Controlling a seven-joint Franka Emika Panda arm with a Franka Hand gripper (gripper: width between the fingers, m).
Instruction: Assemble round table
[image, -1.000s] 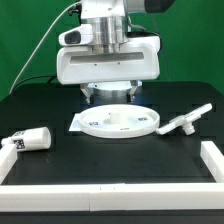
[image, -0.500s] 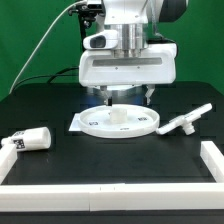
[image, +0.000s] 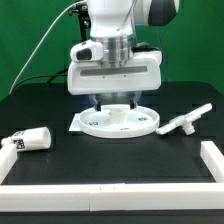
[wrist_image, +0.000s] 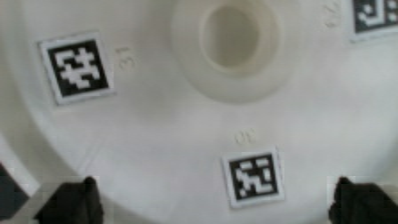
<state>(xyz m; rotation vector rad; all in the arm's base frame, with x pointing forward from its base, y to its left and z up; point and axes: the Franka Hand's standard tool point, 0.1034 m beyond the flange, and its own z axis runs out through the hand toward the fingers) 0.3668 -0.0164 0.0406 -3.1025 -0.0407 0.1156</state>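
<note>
None of the parts has stirred; it's the arm (image: 112, 62) that has been on the move. A moment ago it stood higher and off toward the exterior view's right of the disc. Now it has slid back toward the exterior view's left and dropped, so that it hangs close over the far half of the disc. To my eye that is lining up for a grab at the disc, not a grab made. The table is hardly begun: all three pieces lie loose.

Across the black worktop (image: 40, 105), starting from the exterior view's left, the short post (image: 32, 139) lies on its side. It is near the white rail (image: 10, 165) at that edge and well apart from the rest. In the middle sits the big round disc (image: 118, 122), lying flat, with what looks like a corner of the marker board (image: 75, 125) peeping out from under it. Toward the exterior view's right lies the armed foot piece (image: 185, 121), just beside the disc and, as far as I can tell, not touching it.

The arm points straight down, its wrist squared over the disc. The jaws are spread wide with nothing between them. The wrist view shows their two dark fingertips (wrist_image: 71, 203) standing apart above the disc's pale face, with its centre socket (wrist_image: 231, 40) and a square tag (wrist_image: 253, 176) in sight.
</note>
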